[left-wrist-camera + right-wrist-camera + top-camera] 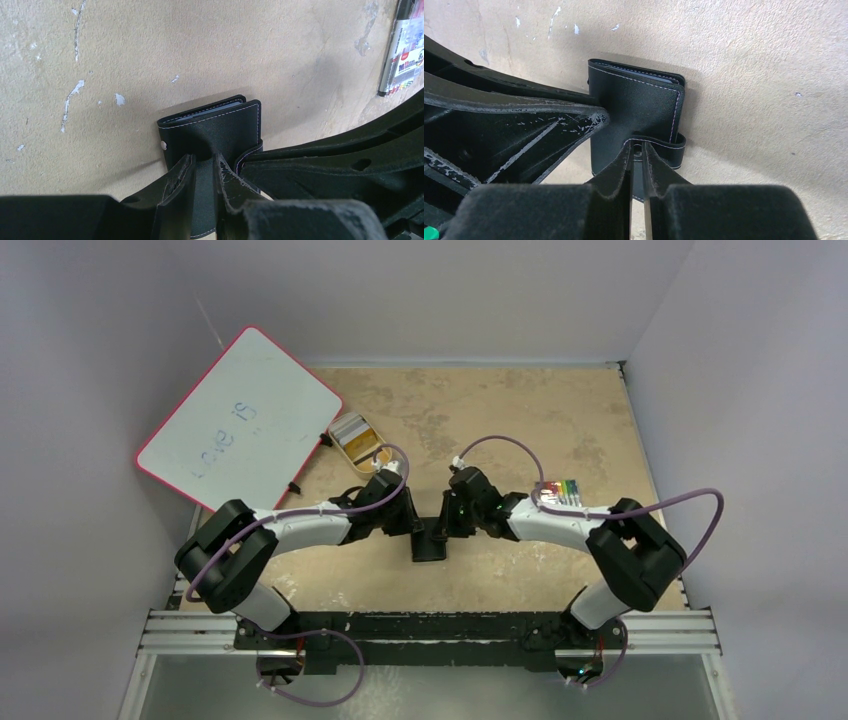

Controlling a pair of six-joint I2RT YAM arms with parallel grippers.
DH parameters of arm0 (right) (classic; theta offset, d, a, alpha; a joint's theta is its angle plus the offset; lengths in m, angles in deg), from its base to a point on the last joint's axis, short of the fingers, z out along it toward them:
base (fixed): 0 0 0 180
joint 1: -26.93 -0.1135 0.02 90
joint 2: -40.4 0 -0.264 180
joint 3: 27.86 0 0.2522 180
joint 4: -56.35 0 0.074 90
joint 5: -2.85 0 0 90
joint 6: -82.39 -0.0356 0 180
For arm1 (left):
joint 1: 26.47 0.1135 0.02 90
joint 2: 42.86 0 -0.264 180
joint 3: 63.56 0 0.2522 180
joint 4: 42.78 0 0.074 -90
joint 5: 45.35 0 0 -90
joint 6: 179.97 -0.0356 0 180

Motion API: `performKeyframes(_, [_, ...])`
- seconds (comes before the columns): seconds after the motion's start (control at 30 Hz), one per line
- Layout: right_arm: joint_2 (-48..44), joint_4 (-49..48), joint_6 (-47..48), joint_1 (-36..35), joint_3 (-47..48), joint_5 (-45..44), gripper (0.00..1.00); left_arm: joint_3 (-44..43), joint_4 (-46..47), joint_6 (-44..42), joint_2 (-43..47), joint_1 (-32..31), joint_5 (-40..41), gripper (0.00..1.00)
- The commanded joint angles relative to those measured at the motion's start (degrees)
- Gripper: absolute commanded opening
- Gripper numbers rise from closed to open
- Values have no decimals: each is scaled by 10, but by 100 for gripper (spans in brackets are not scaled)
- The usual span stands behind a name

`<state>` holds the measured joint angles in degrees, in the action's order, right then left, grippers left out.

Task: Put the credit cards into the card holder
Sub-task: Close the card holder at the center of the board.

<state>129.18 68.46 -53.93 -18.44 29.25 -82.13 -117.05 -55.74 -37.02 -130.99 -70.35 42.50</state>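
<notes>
Left fingers [178, 179] rest on the closed black card holder [215, 127] toward the worktop's [200, 50] near edge; right fingers [616, 170] pinch its snap tab [665, 145].

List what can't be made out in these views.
- Print on the gold-orange credit cards in the tray: top view, too small.
- Snap tab fastening: right wrist view, right gripper covers it.
- Multicoloured marker pack: left wrist view, cut off by the right edge.
</notes>
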Motion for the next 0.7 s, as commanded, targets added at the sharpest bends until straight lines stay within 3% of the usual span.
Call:
performKeyframes(0.0, [25, 45, 12, -23, 15, -28, 10, -1, 13, 2, 2, 0, 1, 18])
performKeyframes(0.67, [69, 139, -25, -119, 36, -126, 5, 7, 13, 4, -4, 0, 7, 18])
